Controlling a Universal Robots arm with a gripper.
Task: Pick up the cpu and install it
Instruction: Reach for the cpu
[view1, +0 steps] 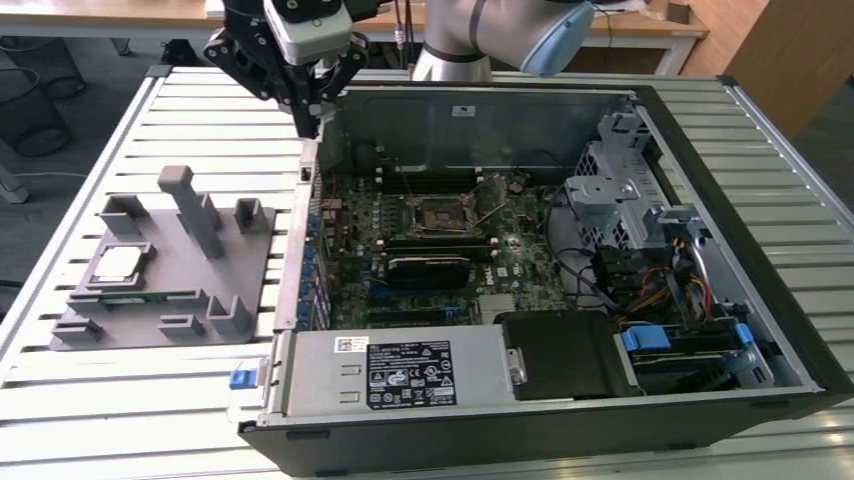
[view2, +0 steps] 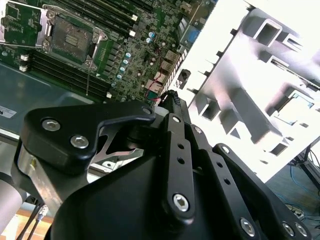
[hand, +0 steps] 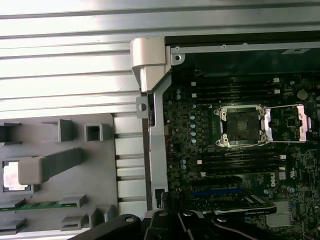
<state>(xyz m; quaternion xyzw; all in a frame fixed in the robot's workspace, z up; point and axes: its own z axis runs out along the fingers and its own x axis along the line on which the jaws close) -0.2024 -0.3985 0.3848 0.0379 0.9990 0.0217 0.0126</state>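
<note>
The cpu lies flat on the grey tray at nine o'clock in the exterior view, well apart from the empty gripper, fingers together, at eleven o'clock. Light, stiff, slick-topped and probably fragile, it is best gripped by opposite edges.

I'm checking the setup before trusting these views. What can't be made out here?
- cpu: orientation marks too small in the exterior view; in the first wrist view glare whitens it and a tray post overlaps it.
- Socket: pins too small in the exterior view.
- Gripper: its body blocks the second wrist view's lower part, hiding what lies beneath.
</note>
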